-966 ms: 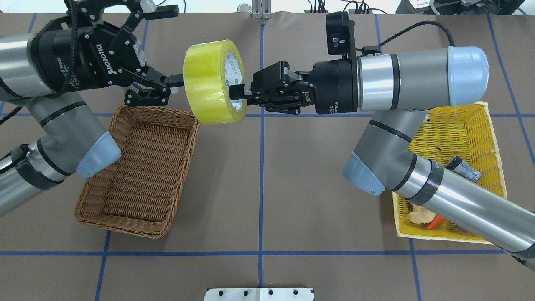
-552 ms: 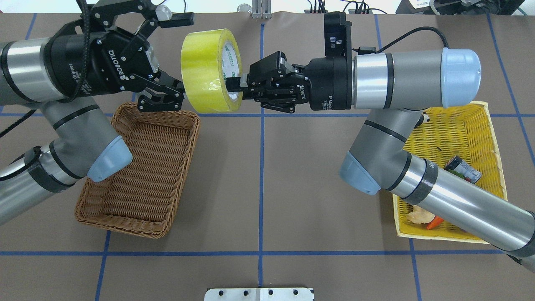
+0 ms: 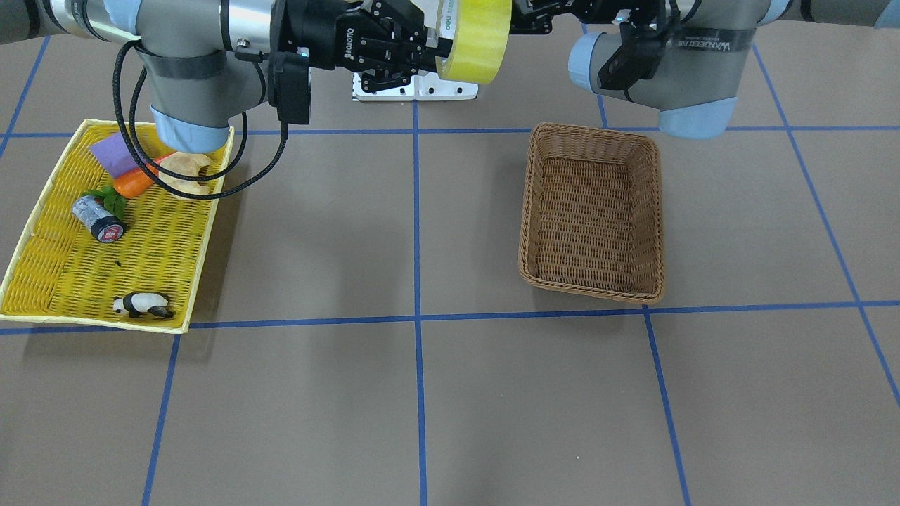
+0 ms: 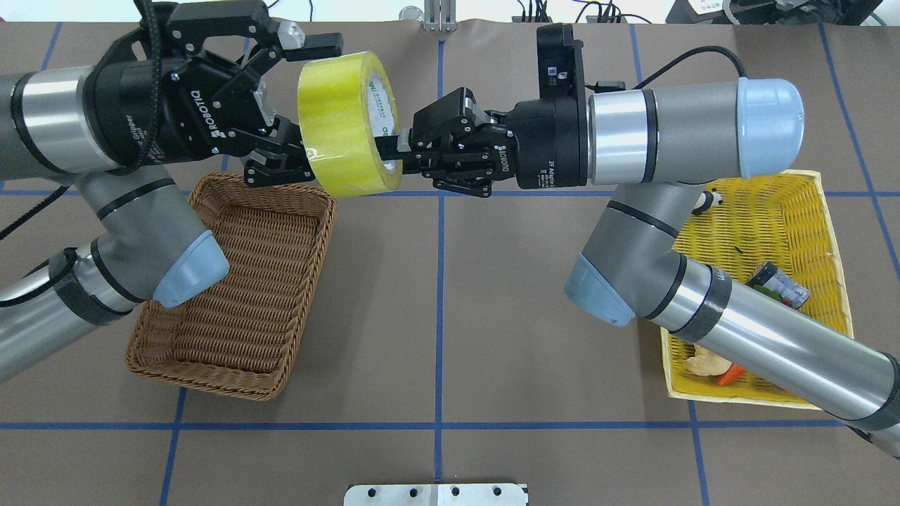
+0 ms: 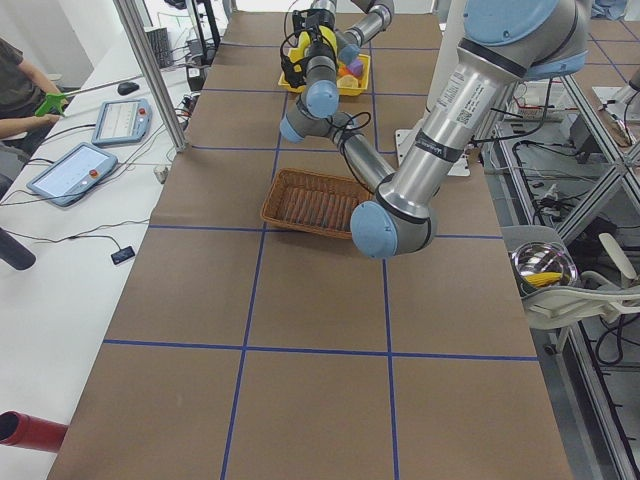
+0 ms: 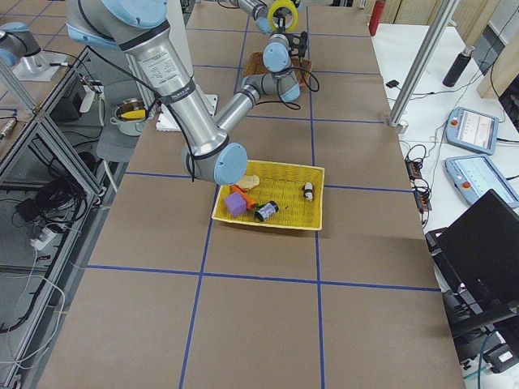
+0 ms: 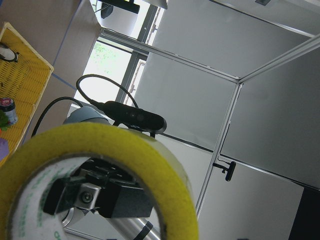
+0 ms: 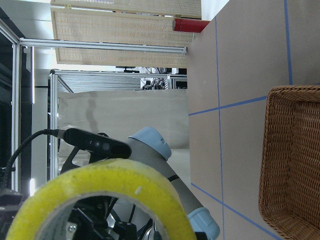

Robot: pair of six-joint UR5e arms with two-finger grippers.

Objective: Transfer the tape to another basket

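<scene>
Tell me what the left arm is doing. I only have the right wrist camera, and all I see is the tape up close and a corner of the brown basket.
Observer: Overhead, the left gripper is open, its fingers straddling the tape from the side opposite the right gripper.
Operator: Is it gripping the roll?
Observer: Not that I can see. Only the right gripper is shut on the tape, with one finger inside the core, holding it up off the table.
Operator: Anything in the basket?
Observer: The front camera shows the whole basket, and it is empty.
</scene>
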